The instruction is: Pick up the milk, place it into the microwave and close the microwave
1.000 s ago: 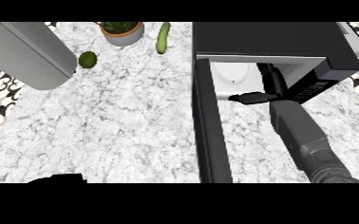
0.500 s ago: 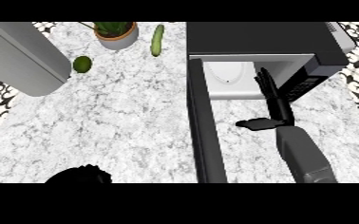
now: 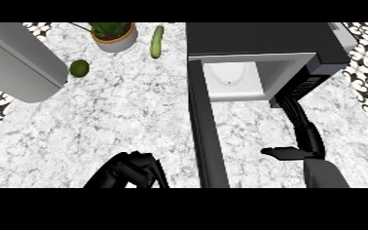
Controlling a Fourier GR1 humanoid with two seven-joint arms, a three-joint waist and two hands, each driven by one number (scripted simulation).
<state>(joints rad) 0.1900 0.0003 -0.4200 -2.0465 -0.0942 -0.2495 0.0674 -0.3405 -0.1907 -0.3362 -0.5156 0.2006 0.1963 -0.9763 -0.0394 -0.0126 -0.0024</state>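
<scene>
The right hand has drawn back from the microwave, fingers straight and empty, leaving the milk inside. I judge only the door remains to close.

This is looking like a home kitchen; a white, grey-veined marble counter is filling most of the view; a black microwave is sitting on it at the right, its door hanging open and its pale inside showing; a cucumber and a round green fruit are lying out near a potted plant; black-and-white patterned tiling is edging the counter.
</scene>
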